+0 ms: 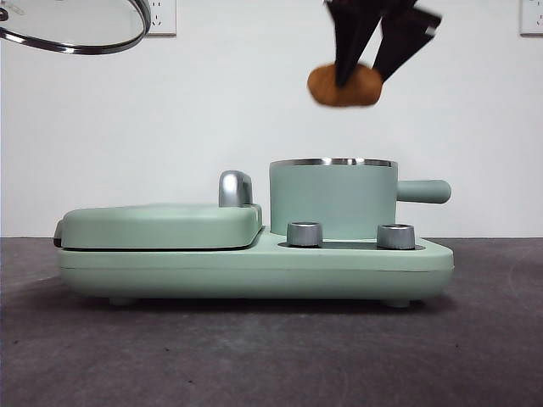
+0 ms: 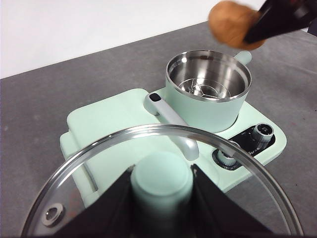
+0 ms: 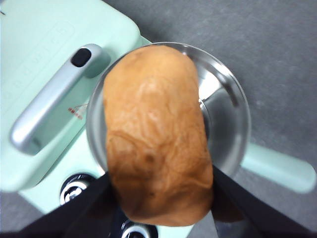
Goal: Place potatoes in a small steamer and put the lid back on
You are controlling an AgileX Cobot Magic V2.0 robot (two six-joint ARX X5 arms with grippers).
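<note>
Potato (image 1: pixel 344 86) in right claw (image 1: pixel 371 64) above steamer (image 1: pixel 333 197)

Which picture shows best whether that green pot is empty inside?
The left wrist view: it looks down into the small steamer, showing bare steel and a rack. The front view shows only its outer wall. In the right wrist view the potato covers most of its opening.

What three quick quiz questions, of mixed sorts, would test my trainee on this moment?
1. True or false: the potato already rests inside the small steamer.
2. Which gripper holds the lid? A) left B) right
3. Fill in: the right gripper holds the potato ____ the steamer's open top.

Key: 1 false; 2 A; 3 above.
</note>
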